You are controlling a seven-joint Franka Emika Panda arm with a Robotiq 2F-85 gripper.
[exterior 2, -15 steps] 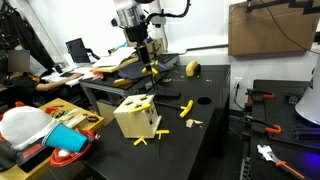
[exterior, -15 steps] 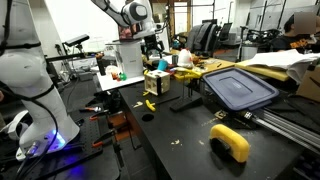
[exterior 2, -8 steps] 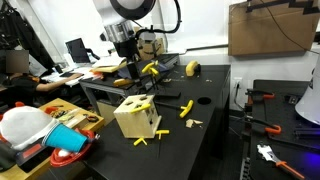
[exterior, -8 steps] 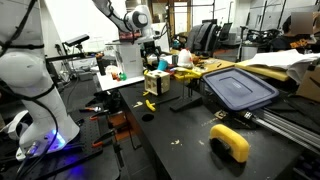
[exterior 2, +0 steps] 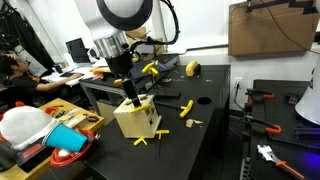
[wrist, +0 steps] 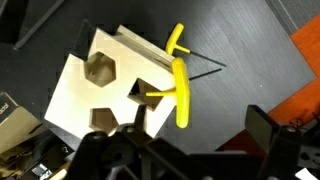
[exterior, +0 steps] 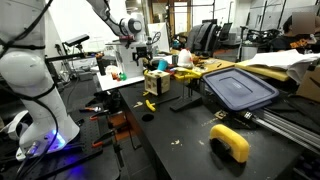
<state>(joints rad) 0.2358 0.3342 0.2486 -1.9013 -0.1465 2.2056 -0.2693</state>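
Gripper [exterior 2: 132, 96] hangs just above the box [exterior 2: 135, 120], jaws spread wide and nothing in them. The yellow T-handled hex key [wrist: 179, 88] stands in the box, its shaft down in a cut-out.

The risk, as I read it: that hex key is thin and stands loose, so an off-centre pinch could knock it aslant in the hole. Drop too low and a finger could strike the box top and shove the box askew.

The surface is a black table with more yellow pieces [exterior 2: 186, 108] scattered beside the box, plus a yellow roll [exterior: 231, 141] and a grey lid [exterior: 238, 88]. The room is a crowded lab, with a carton [exterior 2: 262, 30] up behind and a person [exterior 2: 14, 68] at a desk.
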